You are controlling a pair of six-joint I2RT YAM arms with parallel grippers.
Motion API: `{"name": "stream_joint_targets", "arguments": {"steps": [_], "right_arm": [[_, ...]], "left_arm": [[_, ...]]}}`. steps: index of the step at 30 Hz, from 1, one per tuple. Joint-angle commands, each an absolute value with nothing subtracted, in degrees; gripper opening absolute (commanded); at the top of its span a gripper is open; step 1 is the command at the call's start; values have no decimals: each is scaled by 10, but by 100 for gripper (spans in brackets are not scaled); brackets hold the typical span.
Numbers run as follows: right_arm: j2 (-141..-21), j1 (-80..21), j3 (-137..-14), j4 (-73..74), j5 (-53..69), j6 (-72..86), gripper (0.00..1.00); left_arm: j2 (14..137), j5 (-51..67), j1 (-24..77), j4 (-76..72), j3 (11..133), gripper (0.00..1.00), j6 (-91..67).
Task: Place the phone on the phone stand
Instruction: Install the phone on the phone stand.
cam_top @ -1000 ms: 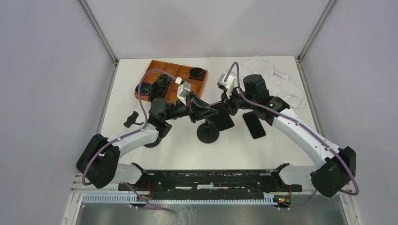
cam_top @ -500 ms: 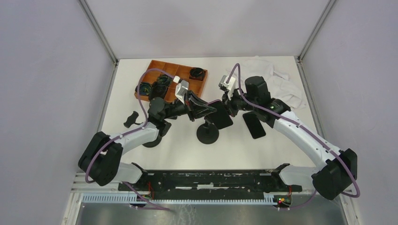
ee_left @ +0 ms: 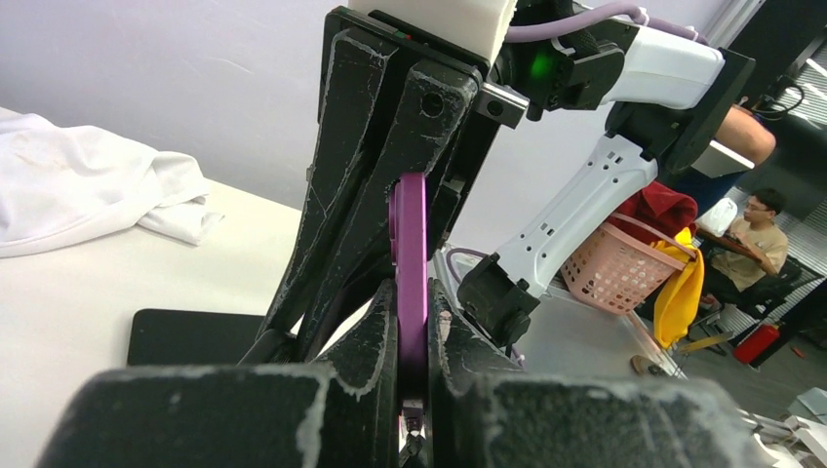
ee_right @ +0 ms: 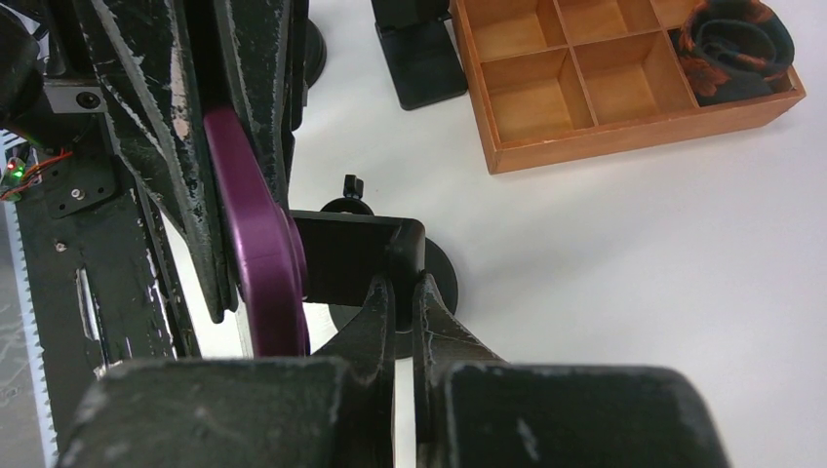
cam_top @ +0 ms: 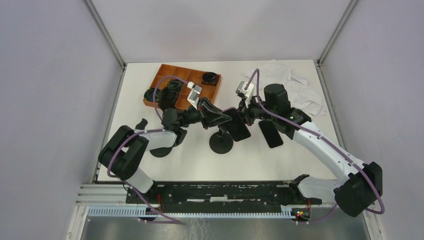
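Observation:
My left gripper is shut on the edge of a phone with a purple case, and holds it over the black phone stand. In the left wrist view the purple edge stands upright between my fingers. My right gripper meets it from the right. In the right wrist view my right gripper is shut on a corner of the stand's black holder plate. The purple phone hangs just left of it, and the stand's round base shows behind.
A second black phone lies flat right of the stand. An orange wooden tray with dark items sits at the back left. A white cloth lies at the back right. Small black parts lie at the left.
The left arm's elbow has swung inward to the right. The right wrist has shifted slightly right. The phone stays over the stand, barely moved.

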State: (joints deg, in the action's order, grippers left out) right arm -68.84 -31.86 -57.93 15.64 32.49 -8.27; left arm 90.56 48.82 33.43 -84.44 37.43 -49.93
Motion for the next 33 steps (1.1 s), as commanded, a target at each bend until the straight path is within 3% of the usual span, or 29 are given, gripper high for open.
{"name": "stream_joint_targets", "arguments": {"steps": [1,16,33], "right_arm": [[-665,-327,-576,123,375,-68,0],[-660,-322,-561,100,404,-42,0],[-647,-312,-548,90,402,-36,0]], "left_arm": [[912,462,323,-968,403,2,-525],[871,478,323,-996,421,2,-521],[913,477,304,-996,384,2,-496]]}}
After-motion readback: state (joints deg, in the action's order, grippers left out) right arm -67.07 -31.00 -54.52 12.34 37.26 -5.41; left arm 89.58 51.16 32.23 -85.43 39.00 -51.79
